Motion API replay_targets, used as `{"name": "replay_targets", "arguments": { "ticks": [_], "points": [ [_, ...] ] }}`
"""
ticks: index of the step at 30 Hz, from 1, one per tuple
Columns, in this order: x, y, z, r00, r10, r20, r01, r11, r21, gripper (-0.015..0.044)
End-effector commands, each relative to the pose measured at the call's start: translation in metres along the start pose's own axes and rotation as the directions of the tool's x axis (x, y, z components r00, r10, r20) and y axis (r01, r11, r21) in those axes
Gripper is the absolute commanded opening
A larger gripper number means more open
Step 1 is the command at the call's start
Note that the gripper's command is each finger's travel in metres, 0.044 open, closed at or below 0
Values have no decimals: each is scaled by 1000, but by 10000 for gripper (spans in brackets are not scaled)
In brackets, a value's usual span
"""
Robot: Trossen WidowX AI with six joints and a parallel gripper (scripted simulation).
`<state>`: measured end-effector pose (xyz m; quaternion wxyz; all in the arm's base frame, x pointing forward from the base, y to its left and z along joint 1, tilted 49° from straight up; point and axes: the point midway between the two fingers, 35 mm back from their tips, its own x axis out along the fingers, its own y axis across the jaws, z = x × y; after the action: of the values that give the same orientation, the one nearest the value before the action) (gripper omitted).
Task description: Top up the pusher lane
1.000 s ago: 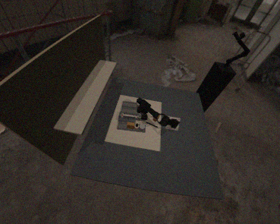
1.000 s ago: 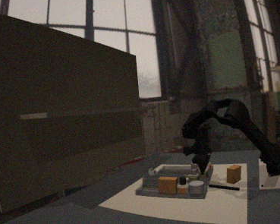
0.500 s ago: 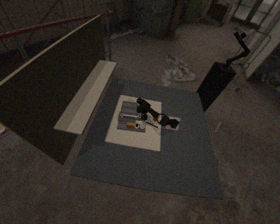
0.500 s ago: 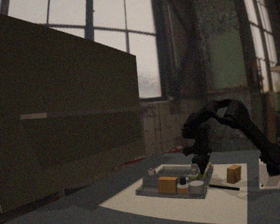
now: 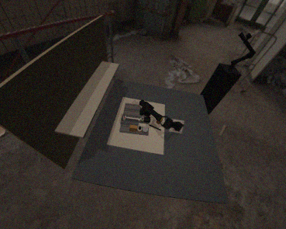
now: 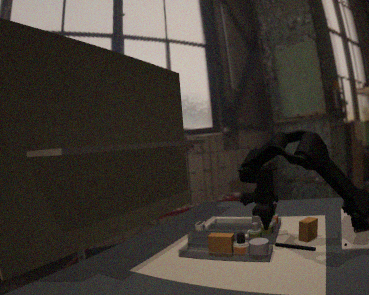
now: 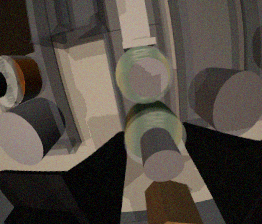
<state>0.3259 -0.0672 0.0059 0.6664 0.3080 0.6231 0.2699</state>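
My gripper [image 7: 152, 132] [image 6: 265, 227] [image 5: 146, 120] is shut on a green glass jar with a grey cap [image 7: 162, 162], at the front end of the middle lane. Directly behind it a second green jar [image 7: 143, 75] [image 6: 255, 229] with a grey lid stands in the lane, against the pale pusher plate [image 7: 139, 43]. In the wrist view the two jars' outlines meet. The held jar's base and the low front stop are hidden, so I cannot tell whether it rests on the lane floor.
Grey-lidded jars [image 7: 28, 132] [image 7: 238, 100] stand on either side. A black-capped orange jar [image 6: 241, 247] [image 7: 21, 81] and an orange box [image 6: 221, 243] [image 5: 133, 128] are at the left. Another orange box [image 6: 308, 229] [image 7: 171, 201] and a black rod [image 6: 295, 246] [image 5: 155, 127] lie in front.
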Motion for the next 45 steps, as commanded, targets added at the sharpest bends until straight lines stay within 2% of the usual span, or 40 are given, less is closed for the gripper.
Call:
{"name": "replay_targets", "arguments": {
  "ticks": [1,45],
  "points": [
    [-1,2,8,1000,5,27,-4,1000,-16,0],
    [13,2,7,1000,5,27,-5,1000,-16,0]
  ]
}}
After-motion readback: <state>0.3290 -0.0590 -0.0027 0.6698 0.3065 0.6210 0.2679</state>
